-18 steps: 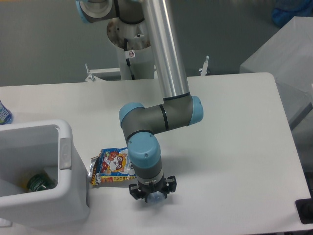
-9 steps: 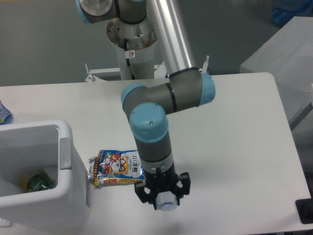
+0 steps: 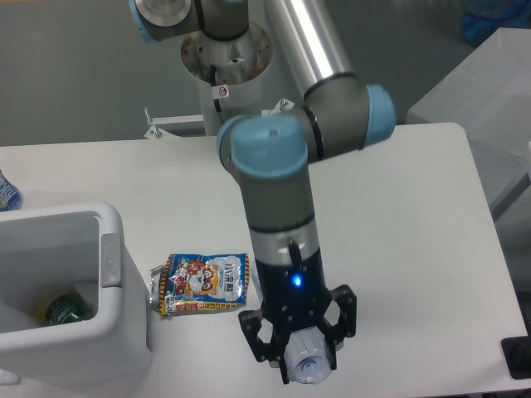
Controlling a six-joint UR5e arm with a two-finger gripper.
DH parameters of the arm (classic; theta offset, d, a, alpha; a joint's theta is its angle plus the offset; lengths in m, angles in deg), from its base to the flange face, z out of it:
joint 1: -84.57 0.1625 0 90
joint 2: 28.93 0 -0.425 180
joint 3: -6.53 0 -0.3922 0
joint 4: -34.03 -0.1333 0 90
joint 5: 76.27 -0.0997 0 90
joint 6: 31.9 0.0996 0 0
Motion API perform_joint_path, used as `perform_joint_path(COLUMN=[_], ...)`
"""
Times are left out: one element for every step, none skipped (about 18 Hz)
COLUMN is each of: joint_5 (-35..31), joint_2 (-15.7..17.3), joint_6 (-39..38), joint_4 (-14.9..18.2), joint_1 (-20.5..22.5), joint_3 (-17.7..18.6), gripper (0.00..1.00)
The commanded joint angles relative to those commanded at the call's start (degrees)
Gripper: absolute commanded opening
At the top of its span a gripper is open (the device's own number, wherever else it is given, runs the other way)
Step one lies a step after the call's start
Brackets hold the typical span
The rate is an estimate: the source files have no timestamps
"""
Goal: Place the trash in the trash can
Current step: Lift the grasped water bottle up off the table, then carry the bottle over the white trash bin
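Note:
A small clear plastic bottle (image 3: 310, 366), one piece of the trash, sits between the fingers of my gripper (image 3: 302, 351), which is shut on it and held above the table near the front edge. Its clear bottom faces the camera. The other piece, a flat blue-yellow snack bag (image 3: 203, 283), lies on the table to the left of the gripper. Left of the bag stands the white trash can (image 3: 110, 259), open at the top, with a grey tab on its right rim. The arm hides the table directly behind the gripper.
Inside the can lies a dark green item (image 3: 65, 309). A small blue-green object (image 3: 7, 191) shows at the table's far left edge. A grey box (image 3: 477, 91) stands off the table's back right, and a black object (image 3: 518, 357) sits at the front right corner.
The gripper has lifted off the table with the bottle in it and shifted right, toward the camera. The snack bag, partly hidden by the arm before, now shows in full.

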Motion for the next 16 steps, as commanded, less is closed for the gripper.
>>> perform_joint_path(joint_5=[0.44, 0.45, 0.45, 0.53, 0.62, 0.88, 0.89, 0.89, 0.89, 1.06, 0.97, 1.06, 1.06, 1.06, 1.06, 1.06], joint_2=[0.97, 1.67, 2.55, 3.87, 5.10, 5.89, 6.94, 8.09, 8.45, 8.62, 8.62, 8.62, 8.62, 8.62, 8.54, 8.54], joint_6=[-1.23, -1.85, -2.47, -2.91, -3.26, -4.05, -5.10, -5.63, -5.81, -5.72, -5.20, -4.76, -3.54, -2.74, -2.21, -1.69], joint_4=[0.00, 0.00, 0.09, 0.09, 0.09, 0.00, 0.09, 0.09, 0.09, 0.09, 0.09, 0.00, 0.00, 0.00, 0.00, 0.00], joint_1=[-0.17, -0.61, -0.79, -0.97, -1.58, -2.63, -3.16, -3.43, -3.86, -5.52, -7.37, -8.25, -9.22, -10.88, -12.38, -13.09], joint_3=[0.00, 0.08, 0.09, 0.35, 0.52, 0.61, 0.61, 0.61, 0.70, 0.70, 0.70, 0.61, 0.61, 0.35, 0.35, 0.17], gripper=[0.60, 0.60, 0.60, 0.60, 0.60, 0.60, 0.60, 0.60, 0.60, 0.60, 0.60, 0.60, 0.60, 0.60, 0.60, 0.60])
